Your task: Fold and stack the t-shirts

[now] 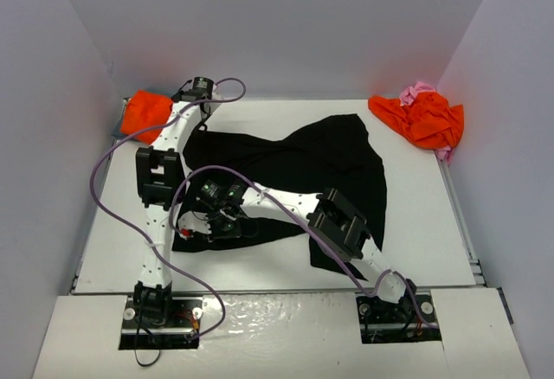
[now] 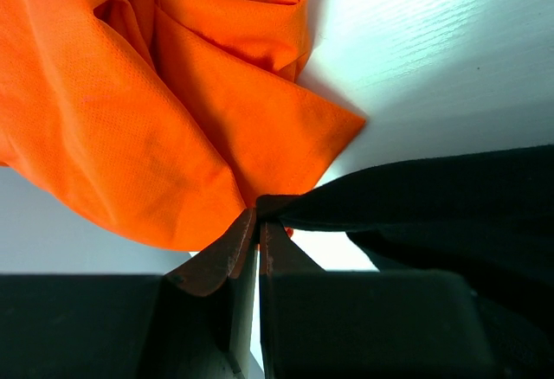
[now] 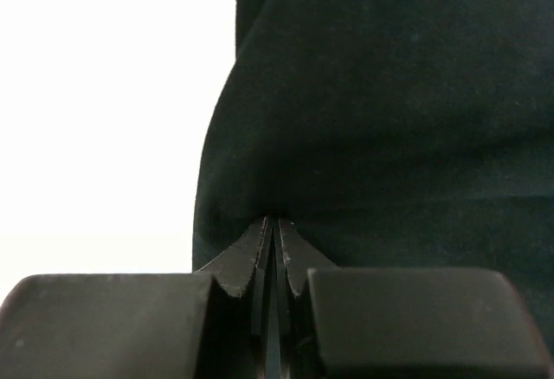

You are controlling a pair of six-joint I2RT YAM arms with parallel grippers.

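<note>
The black t-shirt [image 1: 320, 158] lies spread and rumpled across the middle of the table. My left gripper [image 1: 202, 118] is at the far left, shut on a corner of the black shirt [image 2: 433, 197], with its tip [image 2: 257, 213] against a crumpled orange shirt [image 2: 156, 93], which also shows in the top view [image 1: 144, 112]. My right gripper [image 1: 202, 223] reaches across to the shirt's near-left edge and is shut on black cloth [image 3: 389, 93], its jaws pressed together [image 3: 275, 223]. A second orange shirt [image 1: 420, 118] lies on a pink shirt [image 1: 421, 91] at the far right.
White walls close in the table on the left, back and right. A thin bluish edge [image 1: 117, 126] shows under the left orange shirt. The right arm [image 1: 338, 223] lies across the near part of the black shirt. A purple cable [image 1: 108, 158] loops beside the left arm.
</note>
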